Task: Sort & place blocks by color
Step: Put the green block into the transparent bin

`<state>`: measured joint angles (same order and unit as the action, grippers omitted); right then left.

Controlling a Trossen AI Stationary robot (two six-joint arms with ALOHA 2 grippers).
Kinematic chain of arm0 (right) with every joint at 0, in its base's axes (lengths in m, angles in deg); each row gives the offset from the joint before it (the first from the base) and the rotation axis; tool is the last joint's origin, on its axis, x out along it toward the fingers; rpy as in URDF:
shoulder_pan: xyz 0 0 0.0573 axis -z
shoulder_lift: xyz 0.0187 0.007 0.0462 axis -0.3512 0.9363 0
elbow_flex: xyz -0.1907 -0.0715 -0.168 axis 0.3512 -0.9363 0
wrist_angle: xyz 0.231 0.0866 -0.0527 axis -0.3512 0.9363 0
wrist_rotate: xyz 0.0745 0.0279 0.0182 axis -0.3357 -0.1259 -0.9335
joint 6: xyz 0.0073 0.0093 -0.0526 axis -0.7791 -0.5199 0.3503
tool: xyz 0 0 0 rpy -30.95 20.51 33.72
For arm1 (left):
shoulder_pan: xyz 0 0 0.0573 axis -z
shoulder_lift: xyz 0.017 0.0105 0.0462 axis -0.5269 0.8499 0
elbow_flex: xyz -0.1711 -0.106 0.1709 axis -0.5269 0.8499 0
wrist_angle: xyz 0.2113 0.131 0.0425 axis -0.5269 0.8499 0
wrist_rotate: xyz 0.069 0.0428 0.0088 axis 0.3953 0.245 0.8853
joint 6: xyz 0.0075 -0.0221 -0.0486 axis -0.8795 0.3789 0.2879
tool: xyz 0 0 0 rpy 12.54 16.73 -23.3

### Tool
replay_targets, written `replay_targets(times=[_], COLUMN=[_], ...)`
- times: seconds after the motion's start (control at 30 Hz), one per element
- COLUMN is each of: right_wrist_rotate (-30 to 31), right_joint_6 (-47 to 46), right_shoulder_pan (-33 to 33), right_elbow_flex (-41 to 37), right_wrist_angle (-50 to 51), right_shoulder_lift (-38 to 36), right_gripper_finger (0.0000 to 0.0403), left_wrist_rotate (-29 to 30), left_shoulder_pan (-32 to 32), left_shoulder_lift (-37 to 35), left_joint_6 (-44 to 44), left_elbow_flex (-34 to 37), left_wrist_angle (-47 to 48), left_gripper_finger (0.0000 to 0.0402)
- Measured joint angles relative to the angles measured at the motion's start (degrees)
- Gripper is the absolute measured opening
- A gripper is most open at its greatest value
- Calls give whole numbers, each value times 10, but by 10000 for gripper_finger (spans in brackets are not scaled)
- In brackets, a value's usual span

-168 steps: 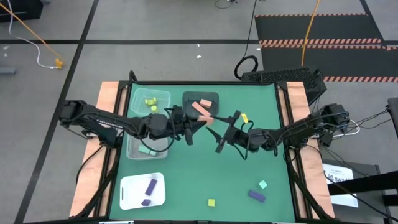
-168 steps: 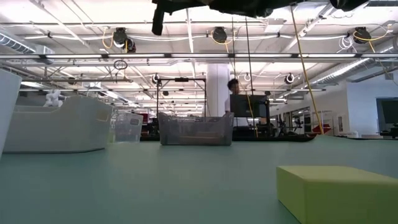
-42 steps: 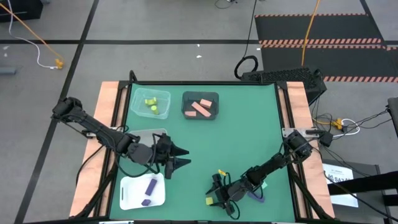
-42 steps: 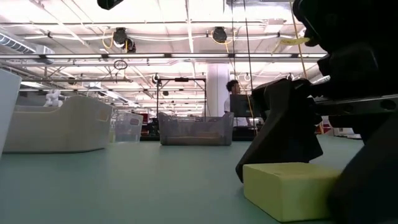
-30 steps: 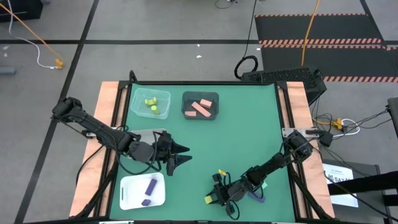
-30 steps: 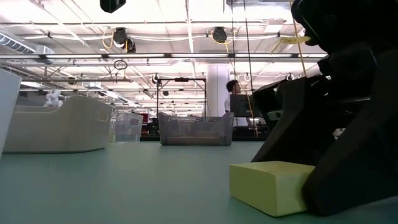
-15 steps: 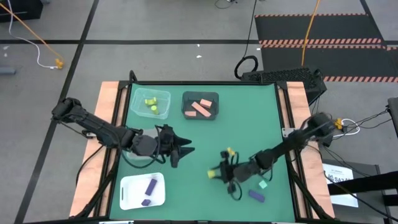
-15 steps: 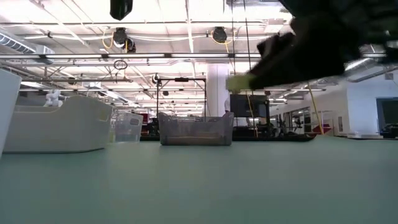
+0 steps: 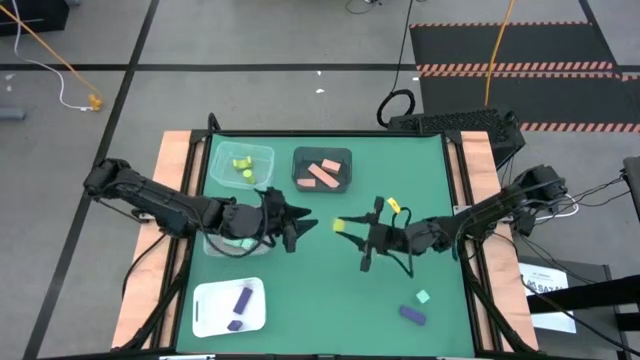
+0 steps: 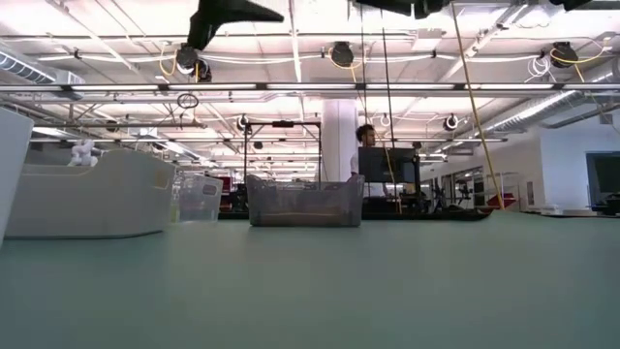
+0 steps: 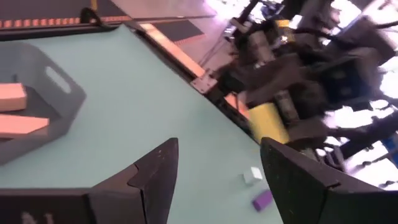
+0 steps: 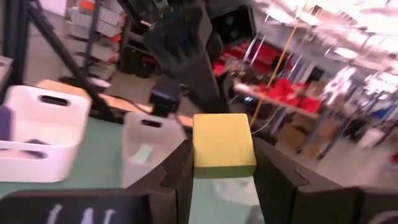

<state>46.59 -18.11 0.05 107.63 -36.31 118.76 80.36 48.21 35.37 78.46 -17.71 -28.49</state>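
Observation:
My right gripper (image 9: 346,226) hangs over the middle of the table, shut on a yellow-green block (image 9: 339,225), which also shows in the right wrist view (image 12: 222,145). My left gripper (image 9: 304,228) hovers open just to the block's left, facing it with nothing between its fingers (image 11: 158,174). A mint block (image 9: 422,296) and a purple block (image 9: 412,315) lie flat on the green table near its front right. The low view shows only dark parts of my arms high above the table. My right gripper pinches the yellow-green block by two opposite side faces (image 12: 198,152) between its two fingers (image 12: 277,171). The fingers lie about level and point toward the table's left. The block sits at the fingers' free ends, lifted well clear of the table.
At the back stand a clear bin (image 9: 243,165) with yellow-green blocks and a dark bin (image 9: 322,172) with salmon blocks. A clear bin (image 9: 232,243) holding a mint block sits under my left arm. A white tray (image 9: 228,306) with purple blocks lies front left.
My right gripper has lifted the yellow-green block off the table near the front edge, carried it up and toward the far edge to mid-table, and tipped from slanting down to about level. My left gripper has drifted a little toward the front edge and toward the left, opening.

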Motion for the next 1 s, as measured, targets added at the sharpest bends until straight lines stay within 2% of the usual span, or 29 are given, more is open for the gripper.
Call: replay_targets(times=[0.07, 0.2, 0.4, 0.53, 0.7, 0.83, 1.0], right_wrist_rotate=[0, 1, -3, -46, -48, -81, -88], right_joint_6=[33, 39, 67, 74, 87, 79, 73], right_shoulder_pan=[11, 33, 57, 65, 82, 97, 105], right_elbow_flex=[0, 0, 1, 10, 20, 25, 25], right_wrist_angle=[-16, -18, -19, -19, -18, -20, -17], right_shoulder_lift=[0, 0, 0, 0, 1, 0, 1], right_gripper_finger=[114, 114, 114, 114, 114, 114, 114], left_wrist_rotate=[0, -2, -39, -48, -64, -89, -93], left_shoulder_pan=[-12, -36, -62, -72, -75, -75, -75], left_shoulder_lift=[0, 0, 0, -1, 14, 40, 60], left_joint_6=[15, 28, 52, 63, 49, 45, 49], left_elbow_flex=[0, 0, 0, 0, 0, 0, 0], left_wrist_angle=[-2, -30, -59, -62, -87, -133, -173], left_gripper_finger=[227, 227, 227, 227, 227, 227, 227])
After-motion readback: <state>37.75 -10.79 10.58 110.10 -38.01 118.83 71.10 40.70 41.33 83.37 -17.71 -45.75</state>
